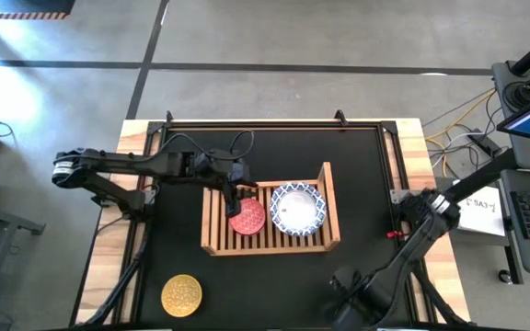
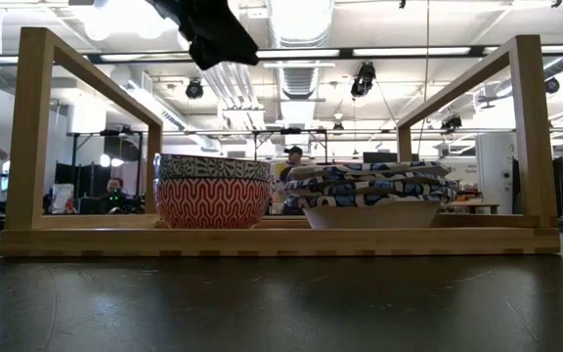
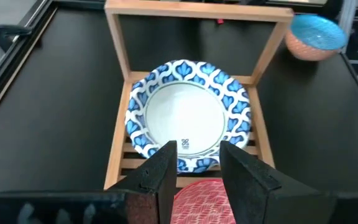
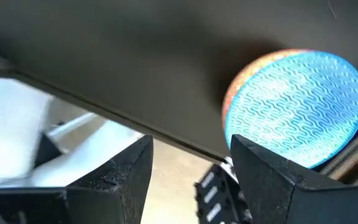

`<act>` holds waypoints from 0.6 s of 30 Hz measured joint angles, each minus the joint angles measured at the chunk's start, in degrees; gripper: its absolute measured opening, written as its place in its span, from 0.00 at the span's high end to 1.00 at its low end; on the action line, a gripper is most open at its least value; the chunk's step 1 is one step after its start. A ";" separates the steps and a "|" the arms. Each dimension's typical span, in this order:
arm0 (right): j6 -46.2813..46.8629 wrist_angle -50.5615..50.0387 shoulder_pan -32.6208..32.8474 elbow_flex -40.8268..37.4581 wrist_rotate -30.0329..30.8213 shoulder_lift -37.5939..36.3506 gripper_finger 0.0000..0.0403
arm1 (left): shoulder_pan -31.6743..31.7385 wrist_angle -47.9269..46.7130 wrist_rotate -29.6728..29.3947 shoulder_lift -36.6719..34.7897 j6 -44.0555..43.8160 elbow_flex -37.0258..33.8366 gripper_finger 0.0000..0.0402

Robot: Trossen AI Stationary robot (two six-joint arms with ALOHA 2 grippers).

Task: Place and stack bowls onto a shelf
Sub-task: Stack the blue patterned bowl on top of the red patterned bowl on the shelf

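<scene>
The right tool (image 4: 188, 180) sits low at the worktop's (image 1: 274, 276) near edge, mostly cut off from above, its jaws wide over the light blue bowl (image 4: 297, 106). The left tool (image 3: 194, 177) hangs above the shelf (image 1: 270, 241), jaws narrowly apart, empty. Below it, the red bowl (image 1: 247, 219) sits beside the stacked white bowls (image 1: 297, 209). The yellow bowl (image 1: 181, 294) sits apart on the black top. Behind, a busy workshop with people at desks.
</scene>
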 joint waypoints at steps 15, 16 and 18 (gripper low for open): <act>-6.92 -1.42 0.13 -1.76 -6.80 7.64 0.49 | -5.62 -1.27 0.02 -3.06 -0.56 0.11 0.74; -7.22 -1.21 0.13 -2.58 -6.84 7.68 0.49 | -5.93 -1.52 0.02 -3.21 -0.78 0.11 0.74; -7.21 -1.19 0.13 -4.69 -7.07 7.64 0.49 | -6.49 -1.57 0.01 -3.30 -0.85 0.09 0.74</act>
